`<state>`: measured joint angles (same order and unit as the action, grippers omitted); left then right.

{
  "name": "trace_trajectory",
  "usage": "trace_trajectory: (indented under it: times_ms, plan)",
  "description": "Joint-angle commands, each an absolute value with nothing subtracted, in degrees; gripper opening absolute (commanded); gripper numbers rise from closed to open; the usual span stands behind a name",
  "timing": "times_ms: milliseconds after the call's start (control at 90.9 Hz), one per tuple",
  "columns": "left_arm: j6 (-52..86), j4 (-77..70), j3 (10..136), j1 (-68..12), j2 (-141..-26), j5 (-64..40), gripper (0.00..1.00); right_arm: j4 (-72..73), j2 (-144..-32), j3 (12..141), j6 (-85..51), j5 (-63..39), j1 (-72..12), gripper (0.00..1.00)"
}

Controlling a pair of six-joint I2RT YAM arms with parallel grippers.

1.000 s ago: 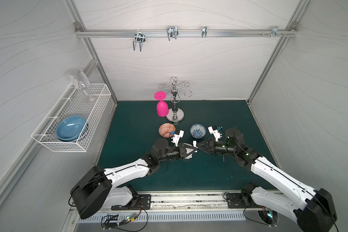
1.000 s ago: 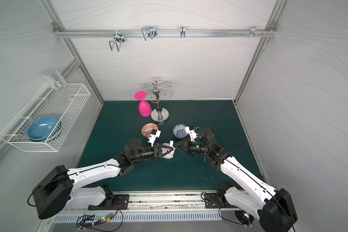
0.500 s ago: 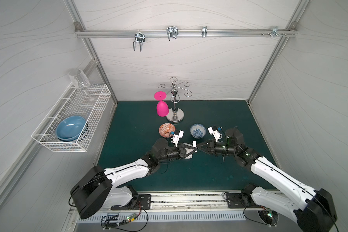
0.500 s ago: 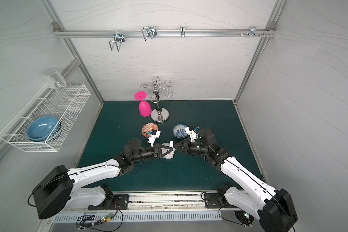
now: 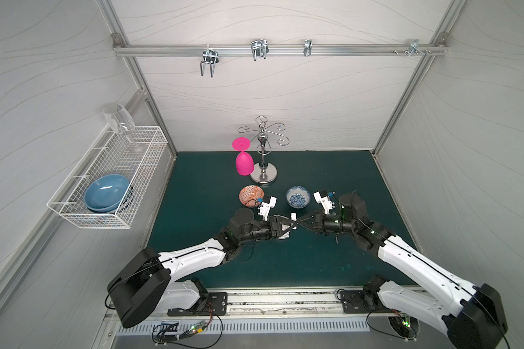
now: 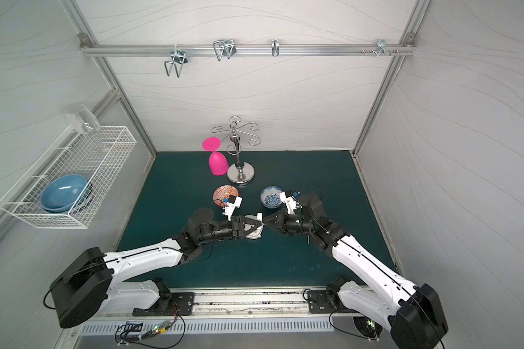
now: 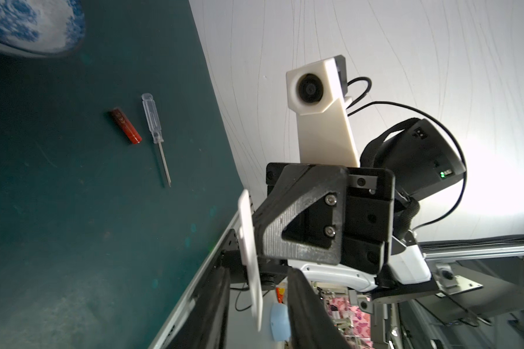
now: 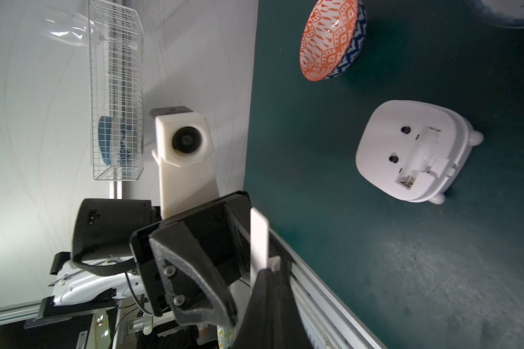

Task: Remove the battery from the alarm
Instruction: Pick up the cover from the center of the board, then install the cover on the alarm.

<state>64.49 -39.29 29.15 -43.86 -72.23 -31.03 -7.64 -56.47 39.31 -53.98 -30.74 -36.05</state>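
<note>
Pinching the small white cover (image 8: pixel 259 238) edge-on in the pressed-together jaws of the right gripper (image 8: pixel 266 278), with the jaws of the left gripper (image 7: pixel 259 272) spread either side of it. Out of the face-down alarm (image 8: pixel 412 151) already: battery (image 7: pixel 124 126) on the desk (image 8: pixel 375 272), just beside the screwdriver (image 7: pixel 156 133). Could snag and drop the cover when parting; could nudge the battery rolling.
</note>
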Motion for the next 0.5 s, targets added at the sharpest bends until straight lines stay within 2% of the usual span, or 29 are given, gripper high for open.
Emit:
trace_trajectory:
  times_ms: [0,110,308,484]
  plan:
    - [62.97,-38.70,28.04,-40.84,-70.37,-31.49,0.48,-20.15,-56.06,43.78,-47.07,-26.80,-34.97,0.01]
    - [59.98,-32.78,26.84,-35.51,-67.98,-32.00,0.55,-28.74,-57.09,46.58,-41.06,-21.73,-34.25,0.00]
    - [48.31,-16.83,29.98,-28.27,-70.41,-32.69,0.55,-30.26,-58.85,45.35,-38.63,-20.63,-32.18,0.00]
    - [39.75,-9.26,35.32,-26.69,-77.17,-30.45,0.53,-28.34,-60.72,43.51,-38.55,-21.33,-30.36,0.00]
